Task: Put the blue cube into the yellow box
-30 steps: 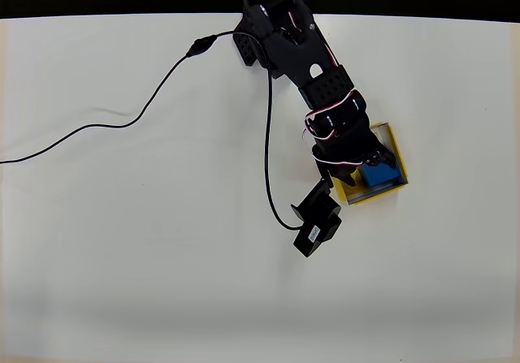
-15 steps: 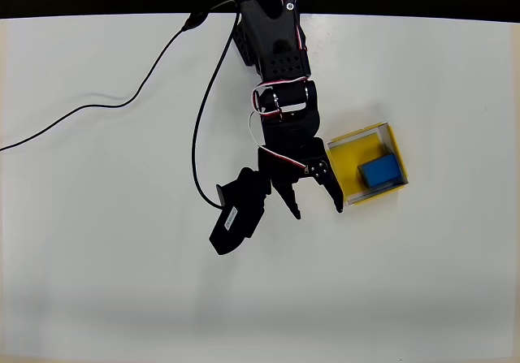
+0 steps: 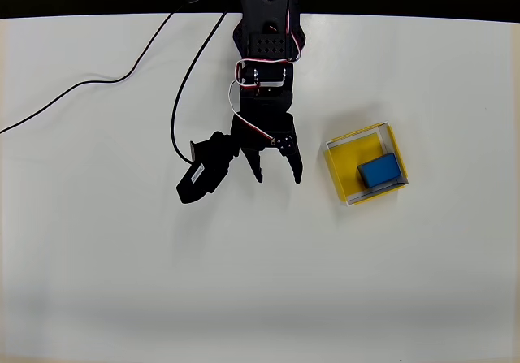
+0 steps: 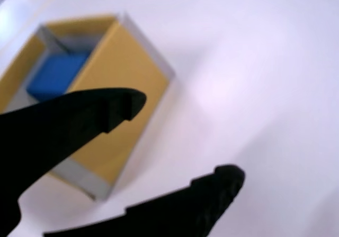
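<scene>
- The claw [image 3: 279, 176] is open and it holds nothing; in the overhead view its two black fingers [image 3: 292, 166] point down in the picture and there is a clear gap between them.
- In the wrist view the claw [image 4: 183, 141] also shows its two dark fingers apart, one above and one below, with only the white table [image 4: 275, 62] between their tips.
- The blue cube [image 3: 379, 170] is inside the yellow box [image 3: 347, 150], to the right of the claw in the overhead view and clearly apart from it.
- The cube sits in the lower right part of the box, close to the right wall, and the rest of the yellow floor is bare.
- In the wrist view the cube [image 4: 55, 75] is seen in the far corner of the box [image 4: 127, 83], above the upper finger [image 4: 79, 117], and the picture is a little blurred there.
- The box stands on the table [image 3: 422, 282], a little turned, so its sides do not run parallel to the table edge.
- To the left of the claw, a black block [image 3: 201, 172] fixed on the arm [image 3: 264, 54] hangs over the table.
- A black cable [image 3: 89, 87] lies on the table, far to the left of the claw, and runs up toward the base of the arm.
</scene>
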Tool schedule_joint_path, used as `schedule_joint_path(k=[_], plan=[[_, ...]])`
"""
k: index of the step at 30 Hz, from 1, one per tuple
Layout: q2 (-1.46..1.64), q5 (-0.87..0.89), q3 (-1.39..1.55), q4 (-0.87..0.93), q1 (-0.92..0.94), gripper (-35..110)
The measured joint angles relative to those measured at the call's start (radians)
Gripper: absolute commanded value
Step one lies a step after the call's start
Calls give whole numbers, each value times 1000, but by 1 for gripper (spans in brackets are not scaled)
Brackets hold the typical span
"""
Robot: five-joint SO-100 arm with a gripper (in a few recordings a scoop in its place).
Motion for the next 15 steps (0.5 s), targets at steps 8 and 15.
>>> schedule_joint_path(k=[8,15], plan=[[314,-34,104,281,67,31],[410,-34,104,531,86,30]])
